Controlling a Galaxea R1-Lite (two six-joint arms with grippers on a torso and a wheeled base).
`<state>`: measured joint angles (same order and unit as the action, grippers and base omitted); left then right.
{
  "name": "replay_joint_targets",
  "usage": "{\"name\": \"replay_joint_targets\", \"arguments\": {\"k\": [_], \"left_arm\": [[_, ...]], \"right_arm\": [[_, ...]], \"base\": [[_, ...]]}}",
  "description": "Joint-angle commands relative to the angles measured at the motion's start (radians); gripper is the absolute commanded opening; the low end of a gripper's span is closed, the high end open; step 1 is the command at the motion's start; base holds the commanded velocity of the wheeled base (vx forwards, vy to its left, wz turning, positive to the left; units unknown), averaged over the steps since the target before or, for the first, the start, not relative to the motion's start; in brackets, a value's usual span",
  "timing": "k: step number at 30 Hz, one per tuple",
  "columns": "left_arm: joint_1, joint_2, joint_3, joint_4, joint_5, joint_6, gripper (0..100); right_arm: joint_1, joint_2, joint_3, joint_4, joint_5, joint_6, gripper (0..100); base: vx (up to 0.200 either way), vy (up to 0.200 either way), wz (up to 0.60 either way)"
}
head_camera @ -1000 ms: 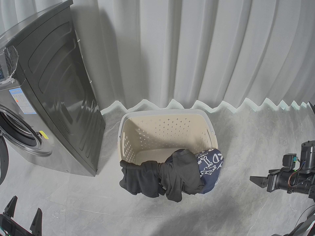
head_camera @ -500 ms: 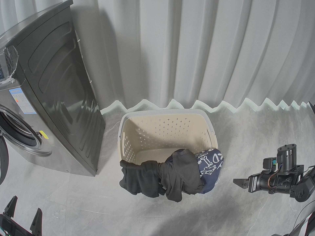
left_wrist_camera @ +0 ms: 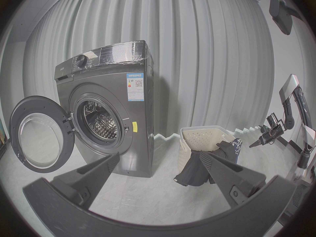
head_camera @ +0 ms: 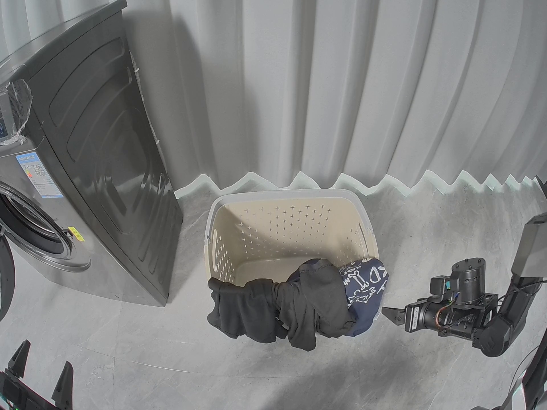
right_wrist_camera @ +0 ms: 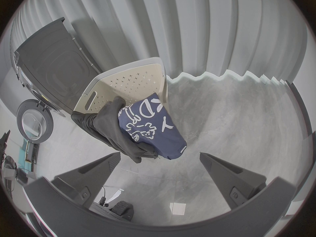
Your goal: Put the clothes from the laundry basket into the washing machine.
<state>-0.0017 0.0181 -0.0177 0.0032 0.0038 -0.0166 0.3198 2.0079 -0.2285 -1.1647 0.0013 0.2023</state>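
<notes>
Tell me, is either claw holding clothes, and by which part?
Nothing is held. The right gripper is open, short of the navy printed garment; the left gripper is open too.

Head camera looks down on laundry basket [head_camera: 285, 223], wrist cameras low, facing it from either side

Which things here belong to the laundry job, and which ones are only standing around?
For the job: laundry basket; dark clothes hanging over its near rim; navy printed garment beside them; washing machine, its door open; right gripper, open, near the basket.
Only around: white curtain; grey floor.
</notes>
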Motion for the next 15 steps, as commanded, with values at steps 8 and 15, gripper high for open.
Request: {"name": "replay_joint_targets", "arguments": {"k": [8,15], "left_arm": [[0.000,-0.017,0.016,0.000,-0.001,0.000,100],[0.000,-0.017,0.016,0.000,-0.001,0.000,100]], "right_arm": [[0.045,0.187,-0.069,-0.104,-0.001,-0.001,100],[0.061,0.219,-0.138,-0.115,-0.001,-0.001,0]], "base": [[0.000,0.000,0.00],[0.000,0.000,0.00]]}}
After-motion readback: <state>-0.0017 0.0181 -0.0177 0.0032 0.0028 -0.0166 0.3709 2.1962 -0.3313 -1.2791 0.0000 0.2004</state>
